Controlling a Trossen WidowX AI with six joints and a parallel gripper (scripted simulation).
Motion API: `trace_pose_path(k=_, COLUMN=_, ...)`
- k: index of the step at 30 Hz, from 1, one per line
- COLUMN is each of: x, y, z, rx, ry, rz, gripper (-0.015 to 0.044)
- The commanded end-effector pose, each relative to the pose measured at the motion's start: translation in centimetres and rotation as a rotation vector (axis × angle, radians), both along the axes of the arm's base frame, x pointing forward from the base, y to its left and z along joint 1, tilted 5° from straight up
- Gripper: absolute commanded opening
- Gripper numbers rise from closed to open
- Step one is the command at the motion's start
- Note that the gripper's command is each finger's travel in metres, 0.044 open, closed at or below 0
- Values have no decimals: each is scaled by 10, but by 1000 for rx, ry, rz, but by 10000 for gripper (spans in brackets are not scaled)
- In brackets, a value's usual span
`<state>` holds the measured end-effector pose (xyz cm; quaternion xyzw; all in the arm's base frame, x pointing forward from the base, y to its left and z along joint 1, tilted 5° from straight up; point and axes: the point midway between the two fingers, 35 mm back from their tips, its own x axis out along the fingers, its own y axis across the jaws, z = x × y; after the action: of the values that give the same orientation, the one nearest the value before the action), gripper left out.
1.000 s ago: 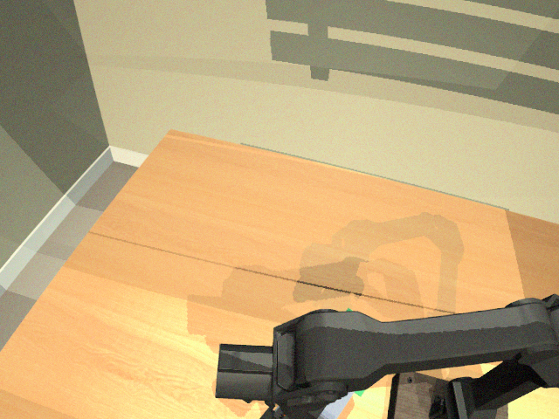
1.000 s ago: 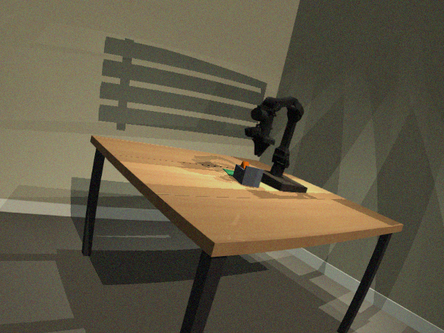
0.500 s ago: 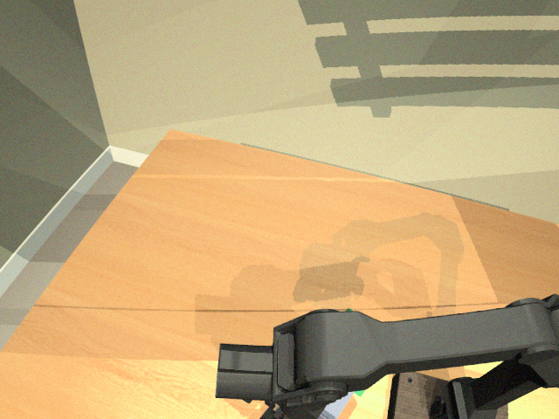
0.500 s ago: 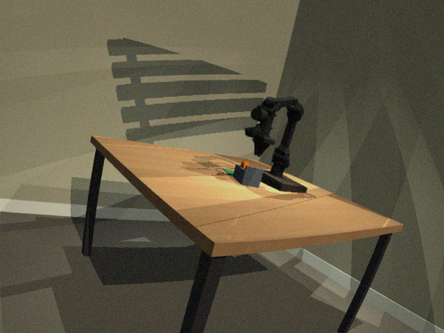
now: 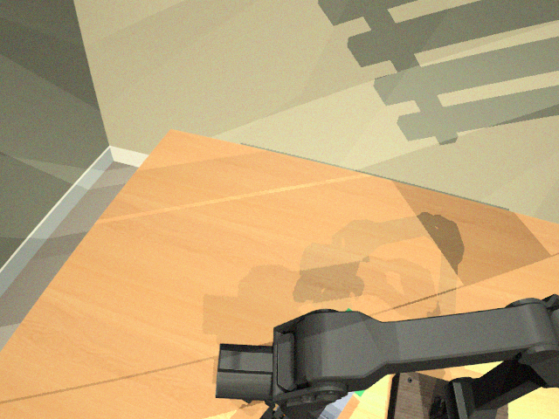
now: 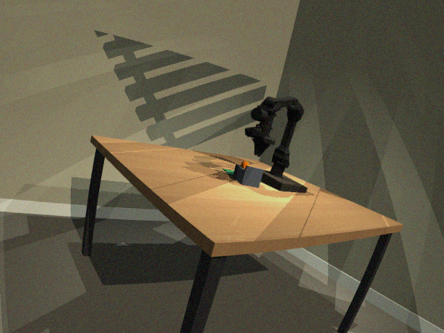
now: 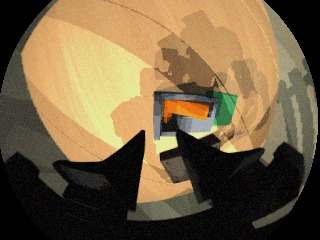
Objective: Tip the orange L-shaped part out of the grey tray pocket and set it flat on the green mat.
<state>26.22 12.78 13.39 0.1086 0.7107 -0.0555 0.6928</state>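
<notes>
The orange L-shaped part [image 6: 245, 164] [image 7: 186, 108] is in the grey tray [image 6: 253, 177] [image 7: 158, 122] and sits tilted, with one end sticking up above the rim in the exterior view. In the wrist view its L-shaped end is at the left, and the straight end near the mat looks like the raised one. The green mat [image 6: 227, 171] [image 7: 226, 110] lies beside the tray. My gripper [image 6: 258, 155] [image 7: 160, 132] is partly open and empty, above the tray and clear of the part. In the top view the arm hides most of the tray and mat.
The arm's dark base [image 5: 417, 396] [image 6: 284, 182] stands on the wooden table [image 5: 157, 279] [image 6: 215, 215] close behind the tray. The tray's walls stand up around the part. Shadows of the arm fall across the table near the mat.
</notes>
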Motion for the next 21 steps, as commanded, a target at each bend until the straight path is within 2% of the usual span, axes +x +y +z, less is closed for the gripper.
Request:
trace_pose_path(k=1, x=0, y=0, z=0, rx=1, ry=-2, rz=-2, gripper=180)
trace_pose_path(k=3, x=0, y=0, z=0, rx=1, ry=-2, rz=-2, gripper=180)
trace_pose_path(k=7, x=1, y=-7, z=0, rx=1, ry=-11, rz=130, gripper=280)
trace_pose_path(k=21, x=-6, y=-67, z=-4, rx=17, ry=-75, rz=1278, gripper=280)
